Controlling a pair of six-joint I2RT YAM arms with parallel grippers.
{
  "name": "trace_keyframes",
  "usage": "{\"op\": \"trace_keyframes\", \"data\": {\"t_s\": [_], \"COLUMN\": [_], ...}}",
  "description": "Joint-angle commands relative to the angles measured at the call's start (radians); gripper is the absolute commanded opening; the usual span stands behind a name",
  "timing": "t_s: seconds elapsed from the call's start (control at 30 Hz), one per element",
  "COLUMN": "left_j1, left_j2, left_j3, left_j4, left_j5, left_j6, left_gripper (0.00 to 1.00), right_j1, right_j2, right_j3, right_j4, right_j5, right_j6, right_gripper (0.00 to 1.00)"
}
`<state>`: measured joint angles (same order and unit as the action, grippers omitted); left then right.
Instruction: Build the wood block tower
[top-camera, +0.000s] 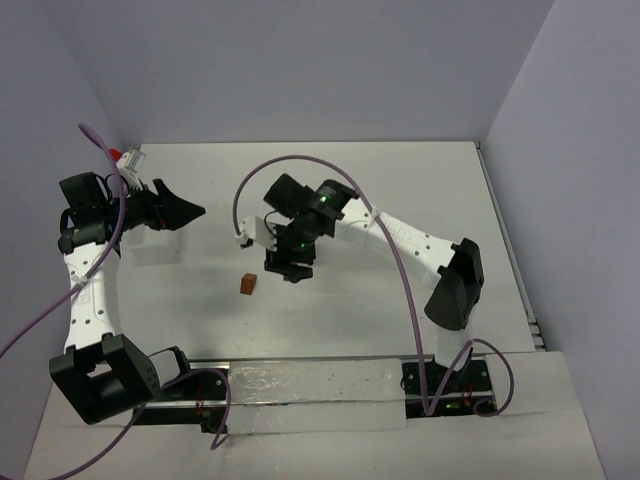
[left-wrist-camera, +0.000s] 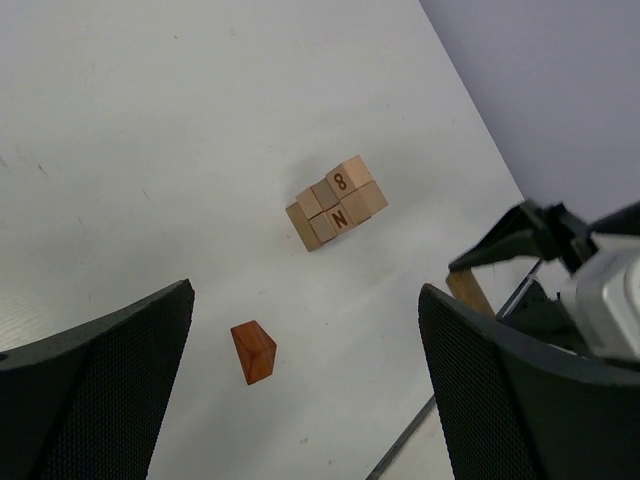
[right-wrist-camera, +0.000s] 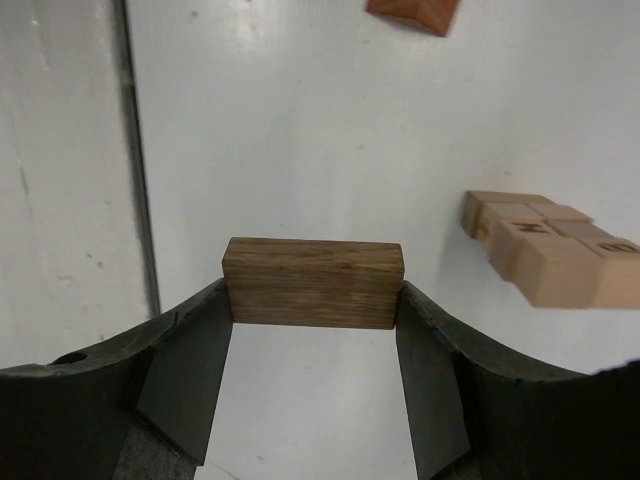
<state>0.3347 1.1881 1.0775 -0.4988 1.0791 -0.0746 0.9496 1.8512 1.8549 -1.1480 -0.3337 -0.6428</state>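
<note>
My right gripper (right-wrist-camera: 313, 300) is shut on a dark brown wooden cuboid (right-wrist-camera: 313, 283) and holds it above the white table. In the top view this gripper (top-camera: 290, 272) is at mid-table. A cluster of several tan blocks (right-wrist-camera: 545, 250), some marked 8 and N, lies packed together to its right; it also shows in the left wrist view (left-wrist-camera: 335, 203). My right arm hides it in the top view. A reddish-brown block (top-camera: 247, 284) lies alone on the table (left-wrist-camera: 253, 351). My left gripper (left-wrist-camera: 305, 400) is open, empty and raised at the far left (top-camera: 190, 211). No one-block-wide column shows.
A white and red object (top-camera: 128, 157) sits in the back left corner. A clear plastic piece (top-camera: 155, 246) lies below my left gripper. A clear strip (top-camera: 300, 382) runs along the near edge between the arm bases. Walls close off the left, back and right.
</note>
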Motion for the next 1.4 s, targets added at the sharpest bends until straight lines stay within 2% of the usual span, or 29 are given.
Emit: {"op": "trace_keyframes", "data": {"t_s": [0.0,0.3,0.47,1.37], "left_j1": [0.005,0.005,0.006,0.003], "left_j2": [-0.014,0.006,0.005,0.025], "left_j3": [-0.002,0.006,-0.002,-0.011], "left_j4": [0.032,0.017,0.025,0.035], "left_j5": [0.044,0.058,0.055,0.041], "left_j6": [-0.013,-0.001,0.000,0.029], "left_gripper": [0.99,0.99,0.99,0.99], "right_j1": [-0.109,-0.215,-0.237,-0.244], "right_j2": [0.070,0.181,0.239,0.401], "right_j3": [0.197,0.326,0.400,0.498], "right_j4": [-0.178,-0.179,-0.168,-0.139], "right_j5": [-0.007,0.064,0.041,0.045], "right_j6": [-0.153,-0.328,-0.332,-0.308], "right_gripper": [0.39,0.36,0.36,0.41]}}
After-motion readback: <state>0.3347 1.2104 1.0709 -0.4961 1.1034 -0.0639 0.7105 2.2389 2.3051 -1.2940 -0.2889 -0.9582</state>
